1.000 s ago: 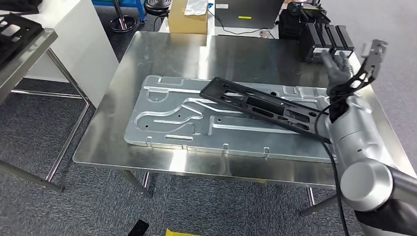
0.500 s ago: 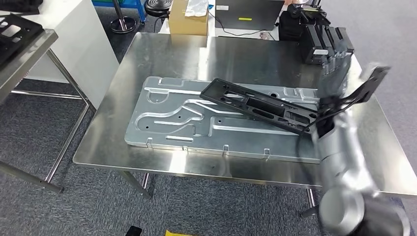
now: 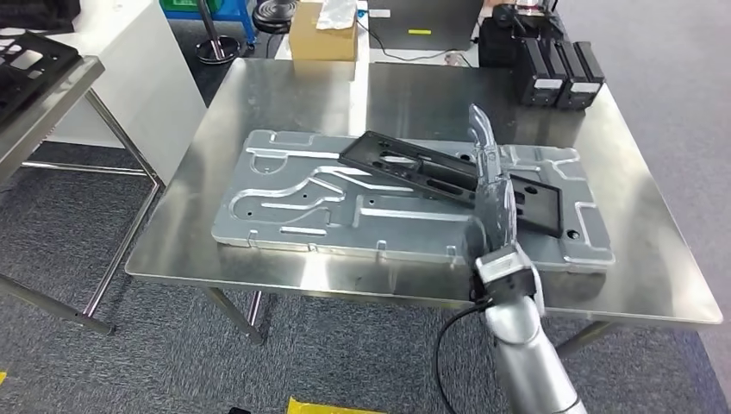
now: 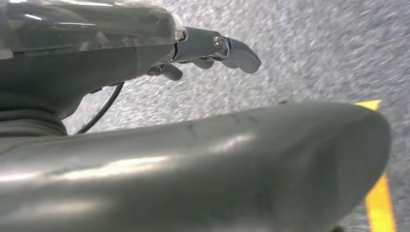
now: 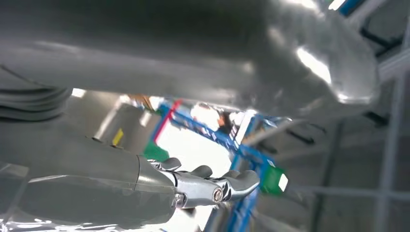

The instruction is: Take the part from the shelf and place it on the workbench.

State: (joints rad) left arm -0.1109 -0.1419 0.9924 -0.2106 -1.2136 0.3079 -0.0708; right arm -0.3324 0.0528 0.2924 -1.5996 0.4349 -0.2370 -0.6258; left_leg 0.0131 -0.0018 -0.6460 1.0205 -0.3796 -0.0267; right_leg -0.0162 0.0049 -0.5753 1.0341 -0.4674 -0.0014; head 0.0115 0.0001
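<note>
Looking down from the head view, you see these:

Right arm: your silver right arm rises from about 5 o'clock in the head view and reaches up over the front edge of the workbench [image 3: 259, 112].
Right hand: the right hand [image 3: 493, 185] stands upright above the bench, fingers straight and pointing toward 12 o'clock, blurred; it holds nothing. In the right wrist view the same hand [image 5: 208, 186] shows its fingers [image 5: 241, 180] stretched out and apart, with nothing between them.
Part: the black part [image 3: 414, 168], a long flat frame with cut-outs, lies across the silver plate [image 3: 284, 194], running from 10 o'clock toward 4 o'clock. Your right hand partly covers its middle in the head view; you cannot tell whether they touch.
Silver plate: it lies flat at the centre of the workbench.
Left hand: in the left wrist view your left hand [image 4: 203, 50] hangs over grey carpet [image 4: 314, 53], fingers lightly curled and apart, holding nothing.
Black boxes: the black boxes [image 3: 556, 73] stand at 1 o'clock on the bench, well apart from the part.
Cardboard box: the cardboard box [image 3: 323, 39] sits at 12 o'clock beyond the far edge.
</note>
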